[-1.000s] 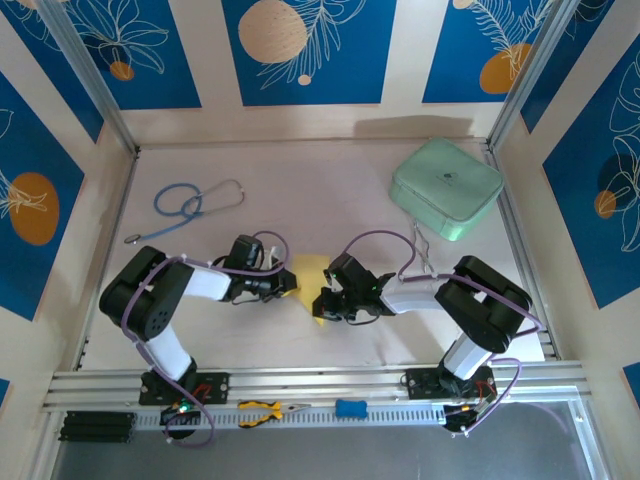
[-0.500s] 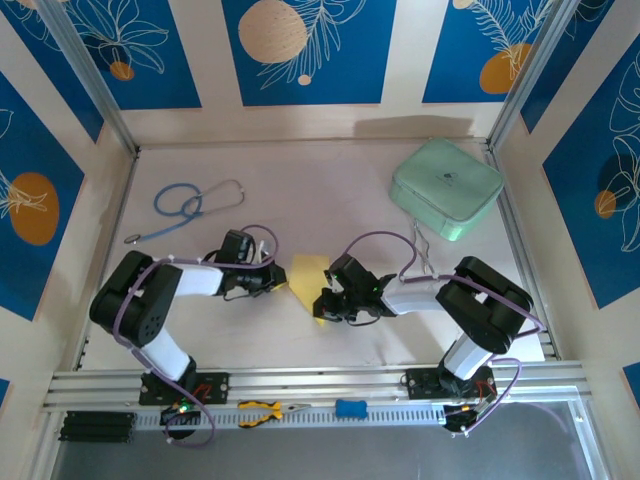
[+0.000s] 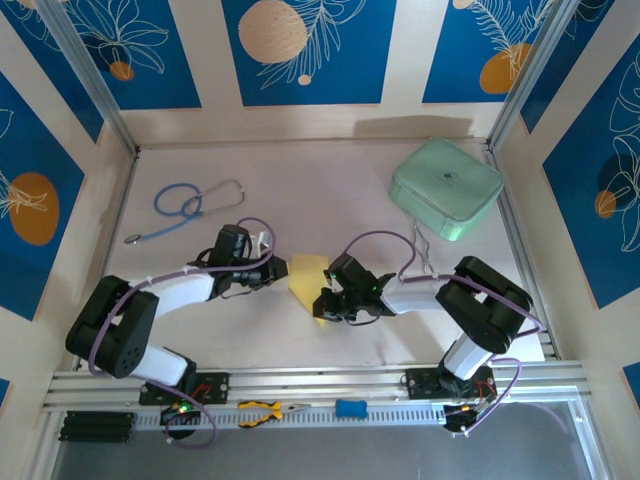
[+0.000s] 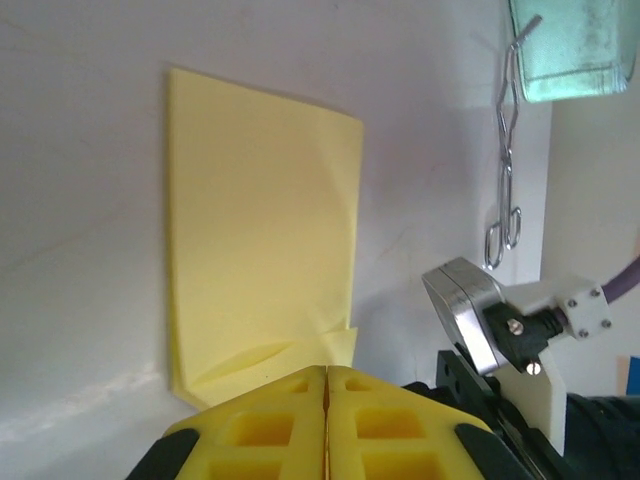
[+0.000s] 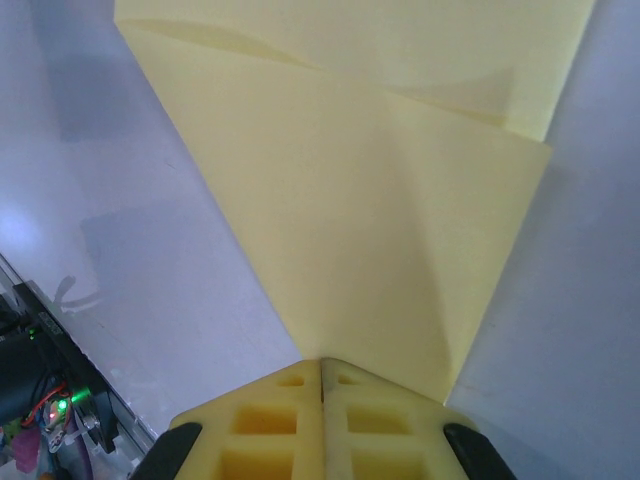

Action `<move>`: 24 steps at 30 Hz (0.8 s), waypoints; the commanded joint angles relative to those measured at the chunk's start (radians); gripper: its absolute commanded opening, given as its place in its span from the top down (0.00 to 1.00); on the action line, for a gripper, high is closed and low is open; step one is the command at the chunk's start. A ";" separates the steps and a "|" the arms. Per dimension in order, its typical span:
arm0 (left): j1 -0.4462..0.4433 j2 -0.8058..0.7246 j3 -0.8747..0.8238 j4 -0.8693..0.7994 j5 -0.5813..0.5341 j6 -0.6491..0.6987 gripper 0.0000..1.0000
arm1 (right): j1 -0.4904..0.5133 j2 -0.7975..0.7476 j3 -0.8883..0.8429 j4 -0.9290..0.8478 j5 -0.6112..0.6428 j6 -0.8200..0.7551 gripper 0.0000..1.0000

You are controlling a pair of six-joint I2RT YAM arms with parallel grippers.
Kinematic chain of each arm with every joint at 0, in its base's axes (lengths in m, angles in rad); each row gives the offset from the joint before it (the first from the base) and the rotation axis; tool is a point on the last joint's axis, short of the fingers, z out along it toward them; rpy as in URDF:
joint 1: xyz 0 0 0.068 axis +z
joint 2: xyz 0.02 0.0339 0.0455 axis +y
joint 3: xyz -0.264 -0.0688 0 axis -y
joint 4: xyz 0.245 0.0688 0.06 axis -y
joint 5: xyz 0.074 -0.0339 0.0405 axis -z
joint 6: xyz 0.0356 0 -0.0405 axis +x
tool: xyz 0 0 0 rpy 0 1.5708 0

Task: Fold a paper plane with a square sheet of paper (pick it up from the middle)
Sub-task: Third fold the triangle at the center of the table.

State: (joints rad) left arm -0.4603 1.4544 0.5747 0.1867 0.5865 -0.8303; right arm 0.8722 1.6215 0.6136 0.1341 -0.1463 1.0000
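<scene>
The pale-yellow sheet of paper (image 3: pixel 306 275) lies flat mid-table, partly folded, with folded layers and a narrow end toward the near edge. My left gripper (image 3: pixel 278 272) is shut at the sheet's left edge. In the left wrist view its closed tips (image 4: pixel 327 372) sit just short of the paper (image 4: pixel 260 230), next to a small raised flap. My right gripper (image 3: pixel 323 300) is shut over the sheet's narrow near end. Seen from the right wrist, the paper (image 5: pixel 380 230) tapers down to the closed tips (image 5: pixel 322 362) and runs under them.
A mint-green case (image 3: pixel 446 187) stands at the back right, with metal forceps (image 3: pixel 422 255) lying in front of it. A blue stethoscope (image 3: pixel 185 205) lies at the back left. Yellow-handled pliers (image 3: pixel 262 410) and a small blue block (image 3: pixel 350 408) rest on the front rail.
My left arm has drawn back to the left, off the paper, uncovering more of the sheet's left side. The right gripper and the paper have stayed where they were.
</scene>
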 commanded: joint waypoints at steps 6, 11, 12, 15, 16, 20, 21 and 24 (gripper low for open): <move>-0.097 0.105 0.024 0.091 0.058 -0.024 0.90 | 0.017 0.034 -0.029 -0.197 0.030 -0.018 0.99; -0.115 0.196 0.013 0.127 0.027 -0.042 0.92 | 0.015 0.022 -0.025 -0.209 0.026 -0.035 0.99; -0.114 0.209 0.005 0.139 0.022 -0.047 0.92 | 0.014 0.019 -0.023 -0.210 0.023 -0.038 0.99; -0.115 0.252 -0.007 0.130 -0.012 -0.053 0.95 | 0.014 -0.008 0.002 -0.227 0.017 -0.050 0.98; -0.115 0.262 -0.012 0.131 -0.014 -0.055 0.96 | 0.015 -0.022 0.017 -0.241 0.020 -0.056 0.97; -0.115 0.261 -0.032 0.136 -0.021 -0.059 0.97 | 0.016 -0.079 0.062 -0.253 0.027 -0.076 0.95; -0.114 0.257 -0.035 0.132 -0.024 -0.058 0.97 | 0.016 -0.084 0.068 -0.248 0.024 -0.081 0.95; -0.115 0.245 -0.036 0.113 -0.037 -0.050 0.97 | 0.016 -0.065 0.074 -0.221 -0.001 -0.086 0.95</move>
State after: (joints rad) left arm -0.5728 1.6917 0.5674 0.3477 0.6086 -0.8852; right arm 0.8803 1.5631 0.6651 -0.0540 -0.1314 0.9394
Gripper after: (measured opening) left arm 0.064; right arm 0.063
